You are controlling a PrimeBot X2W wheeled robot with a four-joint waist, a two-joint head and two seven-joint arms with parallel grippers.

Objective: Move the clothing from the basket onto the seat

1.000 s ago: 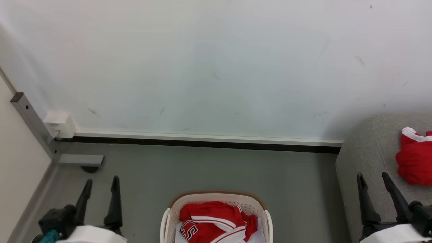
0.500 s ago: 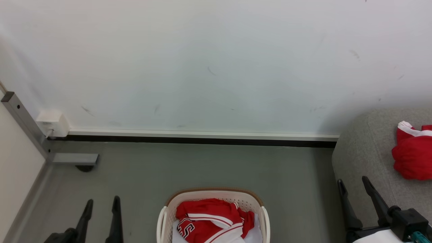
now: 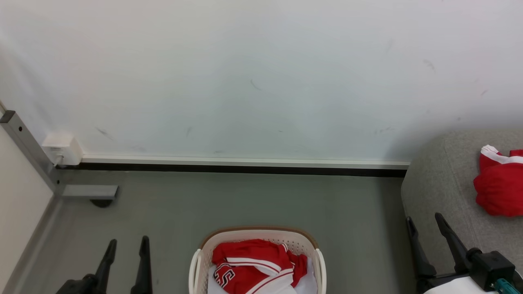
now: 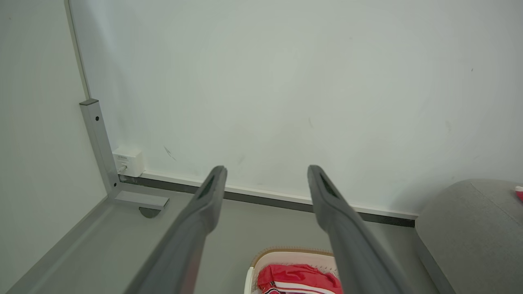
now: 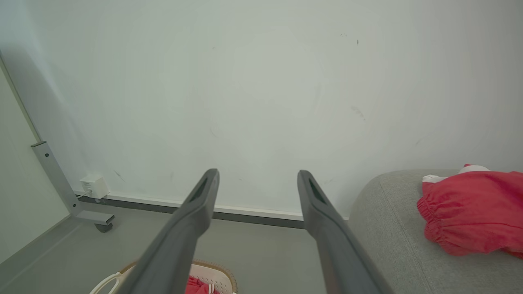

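Clothing [image 3: 253, 265] lies heaped in the basket [image 3: 261, 233] on the floor [image 3: 245, 200] before you; another red garment [image 3: 496, 192] rests on the seat [image 3: 437, 183] to your right. Your left gripper [image 3: 128, 241] and right gripper [image 3: 423, 217] flank the basket, fingers spread, holding nothing. A metal post [image 3: 24, 147] stands well left.

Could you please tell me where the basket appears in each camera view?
Head view: basket at bottom centre.
Left wrist view: basket at bottom edge, right of centre.
Right wrist view: basket at bottom edge, left of centre.
Shared landmark: white wall box, at the left in every view.
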